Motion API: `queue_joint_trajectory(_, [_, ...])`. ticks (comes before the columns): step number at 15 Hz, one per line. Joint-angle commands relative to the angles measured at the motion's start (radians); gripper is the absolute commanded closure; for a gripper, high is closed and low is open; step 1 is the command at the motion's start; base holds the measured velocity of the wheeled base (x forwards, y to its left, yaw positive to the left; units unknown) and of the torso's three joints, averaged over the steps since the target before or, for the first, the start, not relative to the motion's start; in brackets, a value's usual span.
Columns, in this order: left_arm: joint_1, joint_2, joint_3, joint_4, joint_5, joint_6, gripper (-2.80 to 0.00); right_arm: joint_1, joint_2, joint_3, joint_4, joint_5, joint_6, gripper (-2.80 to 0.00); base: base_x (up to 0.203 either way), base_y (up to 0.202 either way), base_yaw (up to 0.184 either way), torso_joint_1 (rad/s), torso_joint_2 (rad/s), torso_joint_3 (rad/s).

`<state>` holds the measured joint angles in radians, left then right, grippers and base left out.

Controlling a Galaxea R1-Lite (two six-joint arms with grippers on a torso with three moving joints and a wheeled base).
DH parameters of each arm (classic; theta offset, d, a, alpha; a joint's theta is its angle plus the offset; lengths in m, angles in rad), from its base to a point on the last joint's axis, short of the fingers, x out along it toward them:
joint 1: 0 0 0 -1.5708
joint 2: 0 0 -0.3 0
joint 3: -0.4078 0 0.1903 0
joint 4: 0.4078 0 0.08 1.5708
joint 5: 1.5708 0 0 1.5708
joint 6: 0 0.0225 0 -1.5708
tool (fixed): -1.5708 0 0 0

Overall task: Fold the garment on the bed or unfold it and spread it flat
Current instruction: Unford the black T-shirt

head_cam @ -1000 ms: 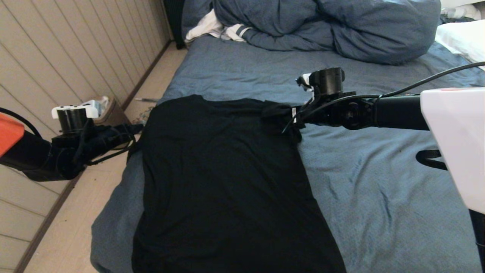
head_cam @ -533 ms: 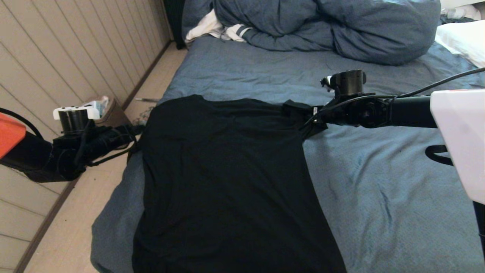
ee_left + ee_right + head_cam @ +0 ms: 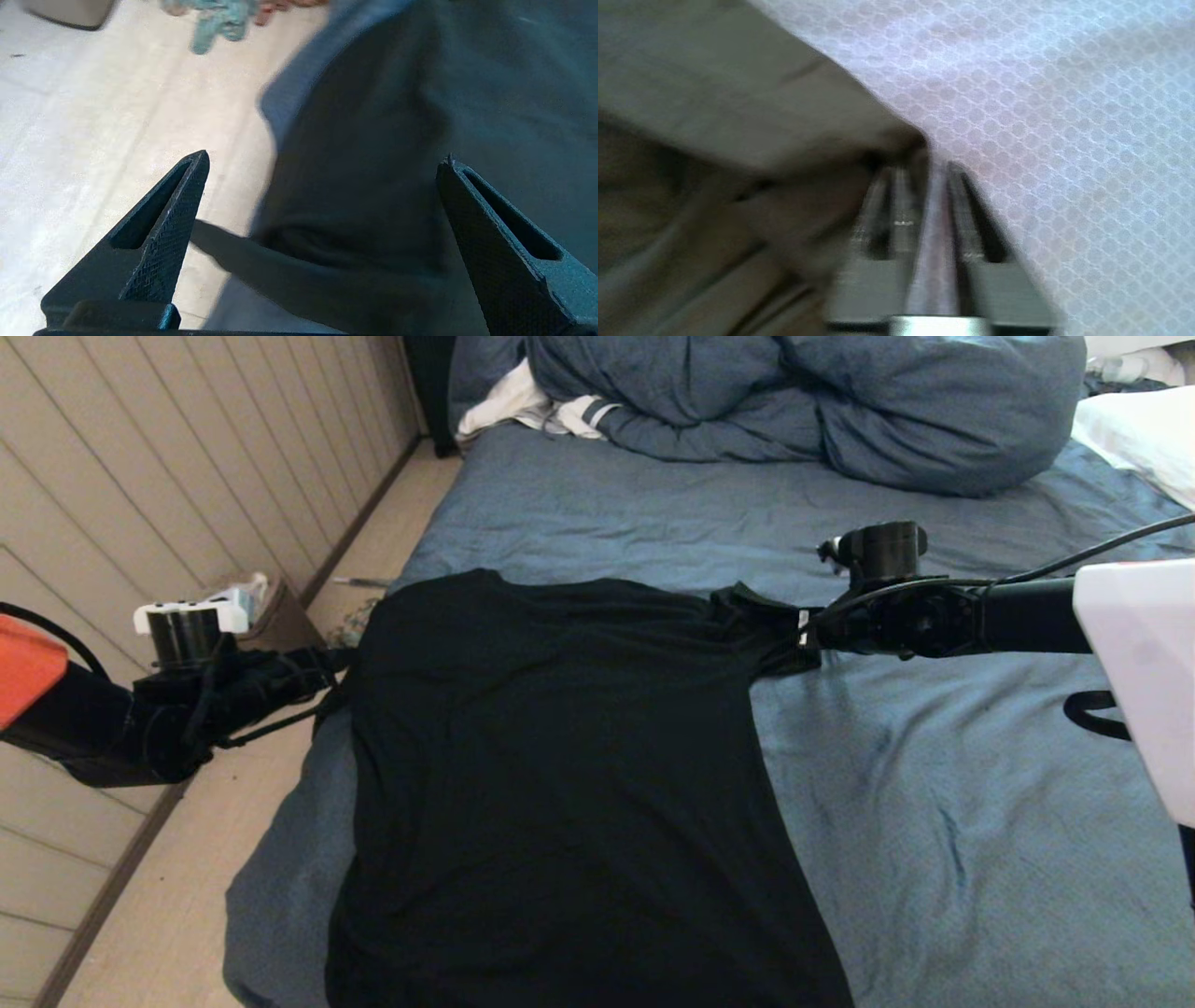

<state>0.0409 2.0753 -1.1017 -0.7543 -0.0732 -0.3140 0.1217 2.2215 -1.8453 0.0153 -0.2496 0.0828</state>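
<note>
One limp, light black T-shirt point(image 3: 560, 784) is lying on the bed point(image 3: 934, 859); right gripper point(image 3: 931, 163) is parting narrowly at its sleeve, the best hold; left gripper point(image 3: 322, 158) is gaping empty beside its opposite edge.

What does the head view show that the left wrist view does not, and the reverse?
Only the head view: most of the garment spread on the bed, the right gripper at its far right sleeve, and the blue duvet. Only the left wrist view: the left gripper has its fingers wide apart. Both: the garment's left edge and the floor.
</note>
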Motion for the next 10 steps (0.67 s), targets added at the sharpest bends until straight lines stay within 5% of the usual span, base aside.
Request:
queue_joint_trajectory(1, [-0.001, 0.005, 0.002, -0.005, 0.0, -0.002, -2.8, -0.002, -0.01, 0.0, 0.001, 0.002, 0.001, -2.8, 0.0, 0.0, 0.0, 0.0, 0.0, 0.0])
queue_joint_trajectory(6, [-0.031, 0.004, 0.013, -0.007, 0.037, -0.004, -2.8, 0.007, -0.091, -0.101, 0.01, 0.009, 0.067, -2.8, 0.0, 0.0, 0.0, 0.0, 0.0, 0.0])
queue_joint_trajectory(8, [-0.057, -0.009, 0.044, -0.014, 0.077, -0.011, -2.8, 0.07, -0.119, -0.108, 0.023, 0.0, 0.079, -2.8, 0.0, 0.0, 0.0, 0.0, 0.0, 0.0])
queue_joint_trajectory(10, [-0.077, -0.017, 0.1, -0.084, 0.08, -0.009, -2.8, 0.139, -0.122, -0.098, 0.074, -0.018, 0.096, 0.0, 0.0, 0.0, 0.0, 0.0, 0.0, 0.0])
